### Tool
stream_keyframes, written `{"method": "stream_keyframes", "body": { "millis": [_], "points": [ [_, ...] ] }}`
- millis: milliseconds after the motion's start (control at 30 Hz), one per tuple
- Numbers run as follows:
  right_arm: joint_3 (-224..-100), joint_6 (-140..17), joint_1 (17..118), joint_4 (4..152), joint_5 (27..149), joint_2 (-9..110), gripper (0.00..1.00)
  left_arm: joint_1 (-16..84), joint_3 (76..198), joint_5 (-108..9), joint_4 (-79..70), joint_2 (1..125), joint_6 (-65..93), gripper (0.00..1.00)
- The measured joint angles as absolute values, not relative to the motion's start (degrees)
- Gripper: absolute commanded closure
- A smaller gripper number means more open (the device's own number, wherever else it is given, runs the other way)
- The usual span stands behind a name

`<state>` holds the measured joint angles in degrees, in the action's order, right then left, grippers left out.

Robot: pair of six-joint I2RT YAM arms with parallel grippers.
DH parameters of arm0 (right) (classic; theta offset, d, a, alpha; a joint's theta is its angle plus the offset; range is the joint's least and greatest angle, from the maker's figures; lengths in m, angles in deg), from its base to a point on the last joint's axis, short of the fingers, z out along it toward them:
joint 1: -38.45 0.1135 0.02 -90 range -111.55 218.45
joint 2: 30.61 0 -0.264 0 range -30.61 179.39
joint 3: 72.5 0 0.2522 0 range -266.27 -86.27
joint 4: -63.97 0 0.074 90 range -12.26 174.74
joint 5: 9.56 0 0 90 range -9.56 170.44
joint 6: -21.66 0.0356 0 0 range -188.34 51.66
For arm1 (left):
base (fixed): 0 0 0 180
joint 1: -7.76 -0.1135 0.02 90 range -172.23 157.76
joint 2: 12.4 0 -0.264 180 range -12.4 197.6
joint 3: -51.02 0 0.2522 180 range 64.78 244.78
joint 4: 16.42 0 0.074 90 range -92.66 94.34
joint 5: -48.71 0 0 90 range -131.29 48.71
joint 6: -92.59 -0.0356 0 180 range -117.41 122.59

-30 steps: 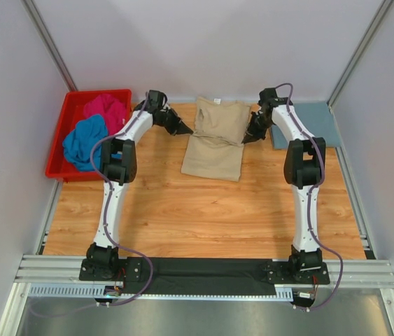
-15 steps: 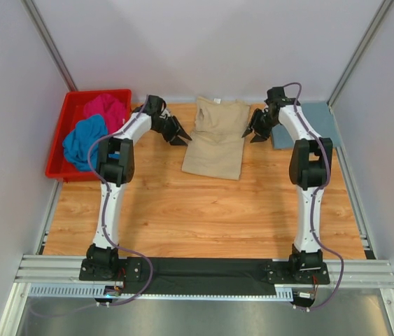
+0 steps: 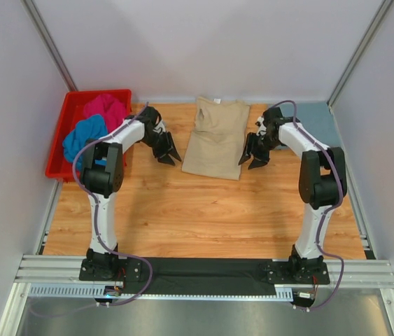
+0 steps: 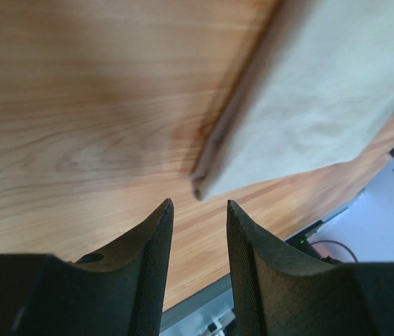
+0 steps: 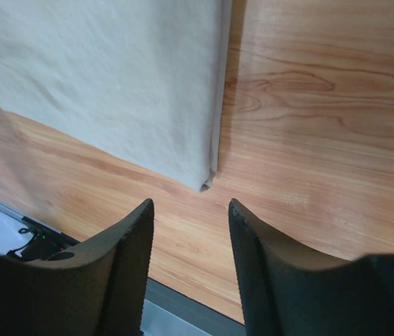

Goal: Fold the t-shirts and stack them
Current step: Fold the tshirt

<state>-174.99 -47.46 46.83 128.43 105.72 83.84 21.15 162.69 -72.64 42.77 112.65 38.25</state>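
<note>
Having been released by the now open left gripper (image 3: 168, 155) and right gripper (image 3: 252, 160), the beige t-shirt (image 3: 214, 138) is readied for another fold.

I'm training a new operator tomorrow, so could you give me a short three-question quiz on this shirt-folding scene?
1. True or false: the left gripper and the right gripper are both open and empty, one on each side of the beige t-shirt.
2. What is in the red bin?
A) a magenta t-shirt and a bright blue t-shirt
B) only a beige t-shirt
C) nothing
3. Fill in: the grey-blue t-shirt lies at the far ____ corner of the table.
Key: 1 true; 2 A; 3 right.
</note>
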Motion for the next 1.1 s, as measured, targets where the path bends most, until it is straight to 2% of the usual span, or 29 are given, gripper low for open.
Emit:
{"method": "stream_keyframes", "body": {
  "millis": [67,200,567,700,767,800,833,867,900,933,1100],
  "points": [
    [-174.29,-48.68,46.90,128.41,106.40,84.63,0.56,21.37,159.43,-72.49,42.37,112.63,37.77,0.56],
    [-173.94,-50.04,46.94,127.58,107.27,85.98,0.55,21.74,154.87,-73.98,41.39,112.68,37.79,0.56],
    [-168.28,-50.21,48.95,123.86,108.43,86.38,0.55,22.64,154.76,-76.40,35.73,112.68,37.98,0.53],
    [-167.28,-50.17,49.19,123.23,108.45,86.42,0.62,22.68,156.31,-76.60,35.66,113.44,37.96,0.55],
    [-166.67,-50.10,49.19,122.25,108.49,86.42,0.68,22.75,157.01,-76.64,35.53,114.14,37.94,0.61],
    [-166.12,-50.02,49.19,121.61,108.56,86.42,0.74,22.79,157.16,-76.66,35.38,114.49,37.96,0.76],
    [-165.57,-49.99,49.19,121.02,108.65,86.42,0.94,22.86,157.20,-76.75,35.31,114.86,38.14,0.84],
    [-164.87,-49.88,49.17,120.52,109.13,86.42,1.00,22.92,157.20,-76.80,35.27,115.15,37.88,0.90],
    [-164.33,-49.73,49.15,120.19,109.15,86.42,1.00,23.14,157.18,-76.93,35.18,115.50,37.85,0.97],
    [-163.87,-49.64,49.15,120.06,109.41,86.51,1.00,23.45,157.16,-76.99,35.20,115.71,37.70,1.00],
    [-160.37,-49.60,48.80,117.57,110.27,84.61,1.00,25.76,154.25,-76.95,34.26,114.27,37.66,1.00]
  ]
}}
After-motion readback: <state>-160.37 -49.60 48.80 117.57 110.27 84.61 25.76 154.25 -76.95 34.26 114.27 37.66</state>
